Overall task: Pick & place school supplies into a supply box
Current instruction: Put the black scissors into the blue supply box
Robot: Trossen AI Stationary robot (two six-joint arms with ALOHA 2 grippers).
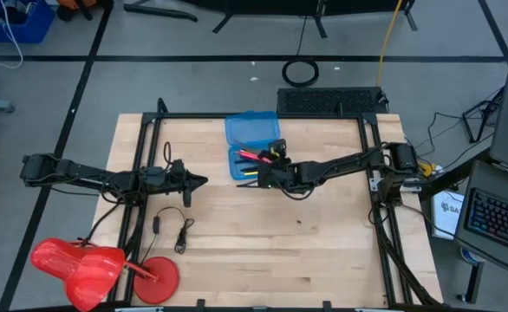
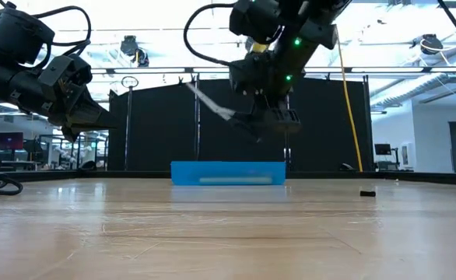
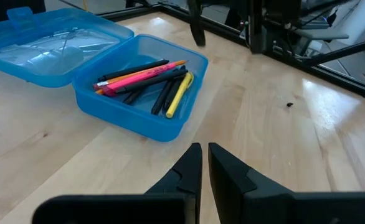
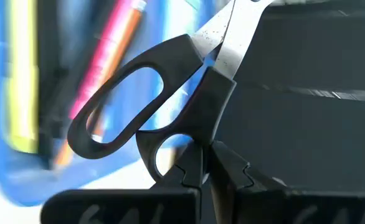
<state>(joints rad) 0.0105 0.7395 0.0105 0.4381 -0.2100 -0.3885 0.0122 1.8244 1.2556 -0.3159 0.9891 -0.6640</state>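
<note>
Gripping scissors [image 4: 145, 118], right gripper [image 1: 270, 176] clamped tight, frame centre above supply box [image 1: 252, 149]; left gripper [image 1: 198, 181] closed, empty.

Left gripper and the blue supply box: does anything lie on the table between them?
Nothing; in the left wrist view only bare wood separates the shut left gripper from the supply box.

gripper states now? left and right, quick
Left gripper: shut, empty, beside the supply box.
Right gripper: shut on the scissors, above the box.
</note>
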